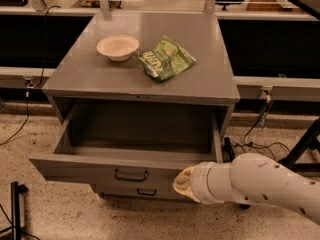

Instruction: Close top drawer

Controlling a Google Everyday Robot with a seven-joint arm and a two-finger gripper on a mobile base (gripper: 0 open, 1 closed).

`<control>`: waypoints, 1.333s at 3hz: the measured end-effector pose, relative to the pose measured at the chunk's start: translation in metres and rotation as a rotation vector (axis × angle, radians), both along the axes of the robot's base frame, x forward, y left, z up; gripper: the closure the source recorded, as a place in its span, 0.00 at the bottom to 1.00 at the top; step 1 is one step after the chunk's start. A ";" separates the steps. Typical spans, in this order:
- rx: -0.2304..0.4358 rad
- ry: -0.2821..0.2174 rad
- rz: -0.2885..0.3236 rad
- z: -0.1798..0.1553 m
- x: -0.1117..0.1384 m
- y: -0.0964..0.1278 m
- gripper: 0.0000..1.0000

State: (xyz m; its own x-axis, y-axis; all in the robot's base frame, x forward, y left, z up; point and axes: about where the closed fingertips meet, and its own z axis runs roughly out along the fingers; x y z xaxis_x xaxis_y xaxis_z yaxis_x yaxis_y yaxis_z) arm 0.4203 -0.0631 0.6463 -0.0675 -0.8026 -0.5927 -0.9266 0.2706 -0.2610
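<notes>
The top drawer of the grey metal cabinet stands pulled out and shows an empty grey inside. Its flat front carries a small dark wire handle at the centre. My gripper is at the end of the white arm coming in from the lower right. It is pressed against the right part of the drawer front, to the right of the handle. Below the drawer, the handle of a lower drawer front peeks out.
A white bowl and a green snack bag lie on the cabinet top. Cables run on the speckled floor right of the cabinet. A black stand is at lower left and a black table leg at right.
</notes>
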 end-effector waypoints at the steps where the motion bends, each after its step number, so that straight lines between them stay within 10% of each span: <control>1: -0.016 -0.052 0.021 0.005 0.072 0.008 1.00; 4: -0.005 -0.054 0.025 -0.019 0.120 0.005 1.00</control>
State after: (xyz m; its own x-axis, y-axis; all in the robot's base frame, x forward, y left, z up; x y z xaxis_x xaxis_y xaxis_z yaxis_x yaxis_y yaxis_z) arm 0.5407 -0.0580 0.6271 -0.0156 -0.8064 -0.5911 -0.9174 0.2466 -0.3123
